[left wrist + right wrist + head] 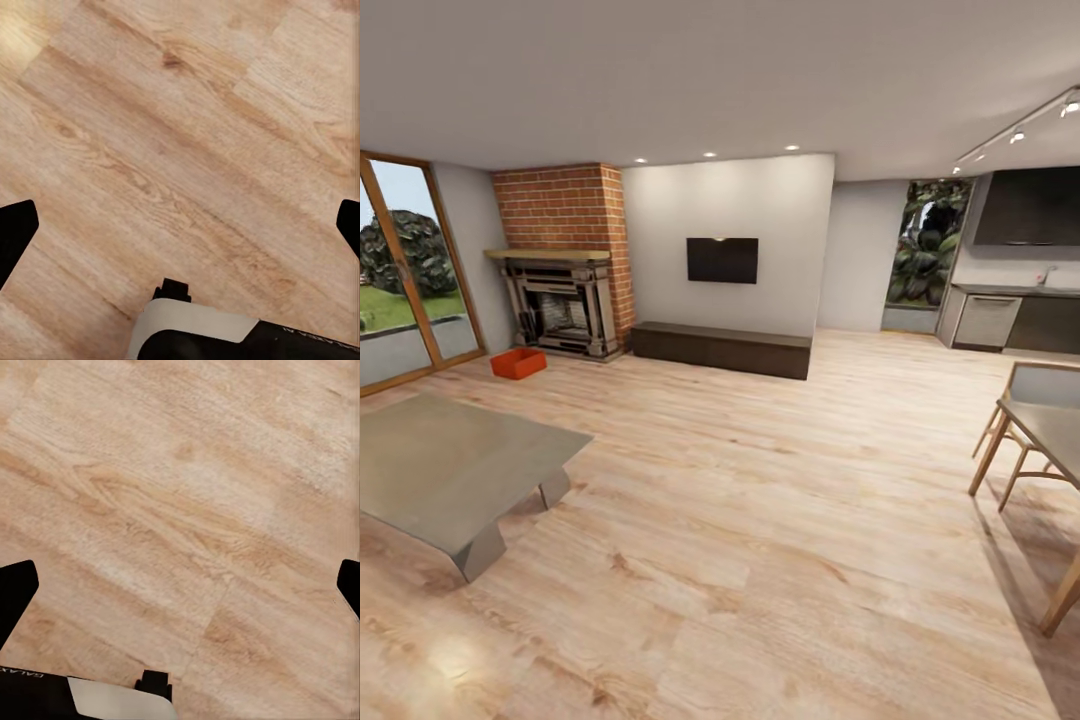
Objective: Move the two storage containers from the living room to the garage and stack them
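Observation:
A rust-red open-top storage container [518,363] sits on the light wood planks of the living room [760,520], far off at the left, just in front of the brick fireplace [560,300]. In the left wrist view my left gripper [180,229] hangs over bare planks, its black fingertips [15,232] spread wide with nothing between them. My right gripper [180,589] is likewise open above planks, with its fingertips [15,589] far apart. The garage and its floor are out of view.
A low grey coffee table [450,470] stands close at the left. A wooden dining table with a chair [1040,430] is at the right edge. A dark low cabinet [722,349] under a wall TV lies ahead. Glass doors [400,280] are at the far left, a kitchen counter [1010,320] at the far right.

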Tool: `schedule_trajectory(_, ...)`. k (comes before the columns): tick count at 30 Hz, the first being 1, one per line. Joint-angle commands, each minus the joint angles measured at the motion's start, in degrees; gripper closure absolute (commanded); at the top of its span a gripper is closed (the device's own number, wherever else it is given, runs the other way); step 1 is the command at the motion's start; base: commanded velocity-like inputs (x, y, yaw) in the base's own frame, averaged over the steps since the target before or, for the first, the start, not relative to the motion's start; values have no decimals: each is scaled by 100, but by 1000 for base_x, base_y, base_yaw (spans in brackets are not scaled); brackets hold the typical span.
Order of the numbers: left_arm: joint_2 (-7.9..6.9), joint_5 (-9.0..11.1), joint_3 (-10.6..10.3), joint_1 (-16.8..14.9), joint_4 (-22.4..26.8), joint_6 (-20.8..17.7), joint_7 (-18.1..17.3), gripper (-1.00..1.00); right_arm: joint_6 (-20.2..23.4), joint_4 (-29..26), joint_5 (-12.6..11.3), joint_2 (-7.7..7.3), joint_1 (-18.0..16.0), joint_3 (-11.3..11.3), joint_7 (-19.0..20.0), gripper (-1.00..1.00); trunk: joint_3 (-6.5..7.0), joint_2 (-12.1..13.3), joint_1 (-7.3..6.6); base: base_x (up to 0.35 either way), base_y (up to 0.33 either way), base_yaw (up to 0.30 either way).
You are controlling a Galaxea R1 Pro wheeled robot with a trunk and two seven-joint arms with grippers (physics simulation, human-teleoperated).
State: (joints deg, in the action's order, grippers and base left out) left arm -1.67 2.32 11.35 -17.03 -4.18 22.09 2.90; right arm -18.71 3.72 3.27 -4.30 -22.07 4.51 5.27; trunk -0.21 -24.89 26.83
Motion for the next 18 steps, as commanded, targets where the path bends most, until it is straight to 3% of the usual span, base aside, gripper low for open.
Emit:
schedule_trajectory(1,5,22,0,-9,-25,41,3,-100,-38,24,4,0,-8,42,0,-100,-2,-4,6,326,-101,0)
schedule_trajectory(18,-36,22,4,-9,-26,36,-7,-100,-45,21,13,-9,-8,42,0,-100,-2,-4,6,325,-101,0)
